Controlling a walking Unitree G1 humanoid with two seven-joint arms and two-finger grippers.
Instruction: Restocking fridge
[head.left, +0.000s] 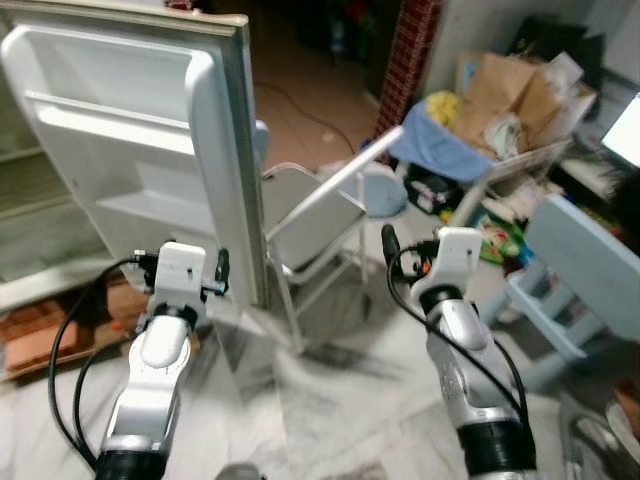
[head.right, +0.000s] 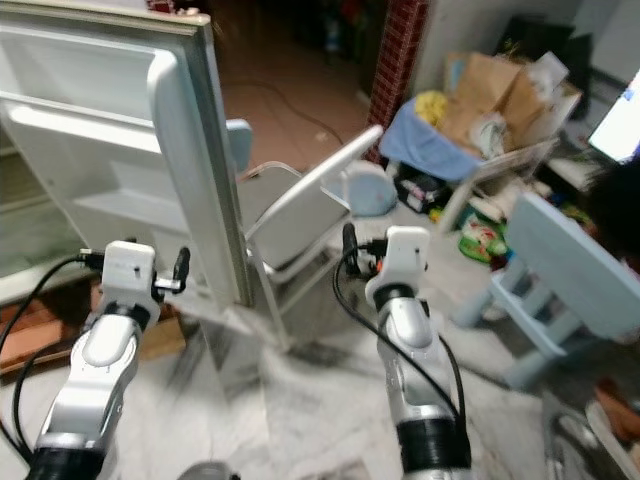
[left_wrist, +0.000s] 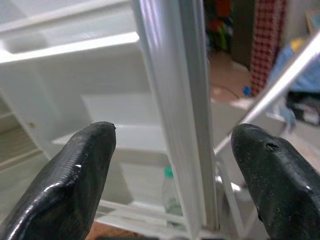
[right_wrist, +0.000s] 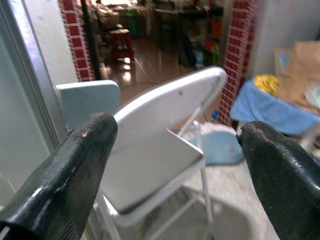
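The fridge door (head.left: 150, 140) stood swung open, its white inner shelves facing the robot, and a clear bottle (left_wrist: 171, 197) with a green cap sat low in the door's bottom rack. The left claw (left_wrist: 172, 175) was raised just before the door's edge, fingers (left_wrist: 75, 175) spread wide apart and holding nothing. The right claw (right_wrist: 175, 170) was lifted toward an unfolded white chair (head.left: 320, 215) standing beside the door, its fingers (right_wrist: 70, 170) also apart and empty. A light blue chair (head.left: 575, 275) and a heap of bags (head.left: 510, 100) stood off to the right on the pale floor (head.left: 340, 410)
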